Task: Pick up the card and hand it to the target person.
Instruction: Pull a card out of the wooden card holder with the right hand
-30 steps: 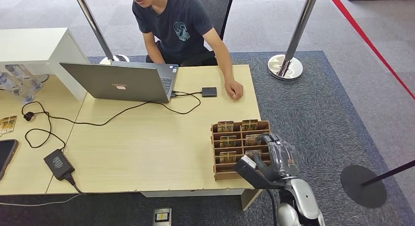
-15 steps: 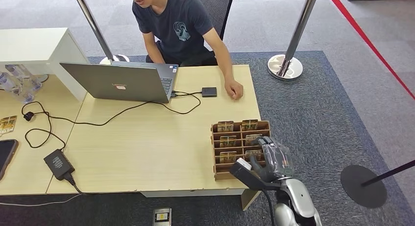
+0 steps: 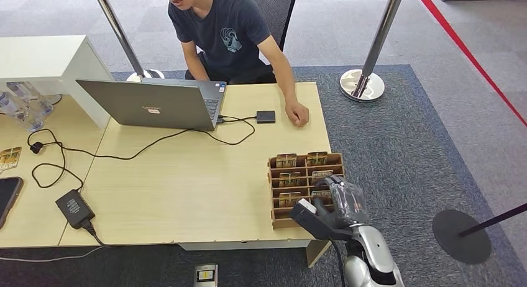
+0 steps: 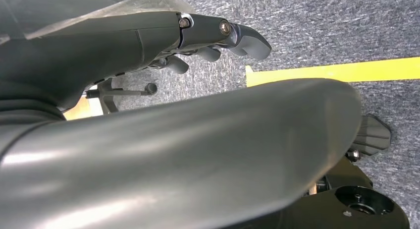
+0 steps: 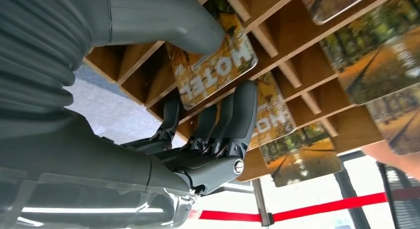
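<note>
right hand [image 5: 198, 135]: thumb and dark fingers [image 5: 242, 115] pinch a card [image 5: 213, 65] between them.
left hand [image 4: 148, 40]: fingers loosely curled, holding nothing.

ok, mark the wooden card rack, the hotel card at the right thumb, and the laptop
wooden card rack [image 3: 276, 222] head view, front wall near its left corner
hotel card [image 5: 218, 70] right wrist view, printed face beside the thumb
laptop [image 3: 149, 104] head view, back of the open lid

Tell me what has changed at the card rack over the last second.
The right robot hand has slid slightly left and nearer the table's front edge, over the near right slots of the wooden card rack. In the right wrist view its thumb and fingers close on a hotel card standing in a slot. The person's hand, laptop and cables stayed put.
</note>
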You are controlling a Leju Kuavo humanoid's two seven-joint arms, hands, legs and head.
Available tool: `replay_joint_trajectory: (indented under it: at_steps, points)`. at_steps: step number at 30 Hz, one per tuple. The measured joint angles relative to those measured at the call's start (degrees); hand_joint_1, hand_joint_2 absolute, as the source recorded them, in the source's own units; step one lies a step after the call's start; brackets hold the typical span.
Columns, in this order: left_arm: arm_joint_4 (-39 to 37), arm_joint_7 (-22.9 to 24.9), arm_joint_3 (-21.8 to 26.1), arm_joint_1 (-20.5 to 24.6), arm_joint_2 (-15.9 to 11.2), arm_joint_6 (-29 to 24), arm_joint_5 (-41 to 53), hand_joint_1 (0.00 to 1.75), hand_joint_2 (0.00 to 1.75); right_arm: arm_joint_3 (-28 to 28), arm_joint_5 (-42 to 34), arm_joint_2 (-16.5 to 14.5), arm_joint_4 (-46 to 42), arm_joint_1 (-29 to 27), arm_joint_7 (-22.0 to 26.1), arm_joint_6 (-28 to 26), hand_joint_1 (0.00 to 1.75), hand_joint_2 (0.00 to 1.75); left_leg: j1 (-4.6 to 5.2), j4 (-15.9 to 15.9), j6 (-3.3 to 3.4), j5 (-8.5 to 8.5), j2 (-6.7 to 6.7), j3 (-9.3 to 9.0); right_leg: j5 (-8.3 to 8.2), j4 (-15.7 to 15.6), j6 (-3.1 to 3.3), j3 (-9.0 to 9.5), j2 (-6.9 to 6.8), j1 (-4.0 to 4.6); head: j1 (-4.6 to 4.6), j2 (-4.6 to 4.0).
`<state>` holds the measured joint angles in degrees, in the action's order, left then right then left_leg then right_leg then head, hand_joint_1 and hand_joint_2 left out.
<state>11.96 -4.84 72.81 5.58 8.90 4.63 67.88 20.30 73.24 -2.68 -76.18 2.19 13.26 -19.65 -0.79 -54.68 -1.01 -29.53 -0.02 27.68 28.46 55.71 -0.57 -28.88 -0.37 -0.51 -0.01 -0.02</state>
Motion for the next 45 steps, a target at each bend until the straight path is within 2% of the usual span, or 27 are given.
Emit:
replay_joint_trajectory:
  at_steps: [15, 19, 29, 32, 45]
  points:
    - [0.0, -0.3, -0.1, -0.1, 0.0, 0.0, 0.4, 0.00, 0.00, -2.2, 1.3, 0.8, -3.7, -2.6, -0.5, -0.4, 0.93, 1.75, 0.00, 0.0, 0.01, -0.01, 0.00, 0.02, 0.00, 0.0, 0.00, -0.02, 0.00, 0.00, 0.01, 0.00]
    - [0.0, -0.3, -0.1, -0.1, 0.0, 0.0, 0.3, 0.00, 0.00, -2.2, 1.5, 0.8, -3.7, -2.6, -0.2, -0.4, 1.36, 1.75, 0.00, 0.0, 0.01, -0.01, 0.01, 0.01, 0.00, 0.0, 0.00, -0.02, 0.00, 0.00, 0.00, 0.00]
    - [0.0, -0.3, -0.1, -0.1, 0.0, 0.0, 0.1, 0.00, 0.00, -2.2, 1.5, 0.7, -3.8, -2.4, 0.7, -0.4, 1.70, 1.75, 0.00, 0.0, 0.01, -0.01, 0.01, 0.01, 0.00, 0.0, 0.00, 0.00, 0.00, 0.00, 0.00, -0.01]
    - [0.0, -0.3, -0.1, -0.1, 0.0, 0.0, -0.1, 0.00, 0.00, -2.2, 1.3, 0.7, -3.7, -2.4, 1.0, -0.4, 1.75, 1.75, 0.00, 0.0, 0.01, -0.01, 0.01, 0.01, 0.00, 0.0, 0.00, 0.00, 0.00, 0.00, 0.01, 0.00]
    - [0.0, -0.1, -0.1, -0.1, 0.0, 0.0, -0.3, 0.00, 0.00, -2.1, 0.4, 0.7, -2.7, -1.3, 1.5, -0.5, 1.75, 1.75, 0.00, 0.0, 0.01, -0.01, 0.01, 0.01, 0.00, 0.0, 0.00, 0.00, 0.00, 0.00, 0.00, 0.00]
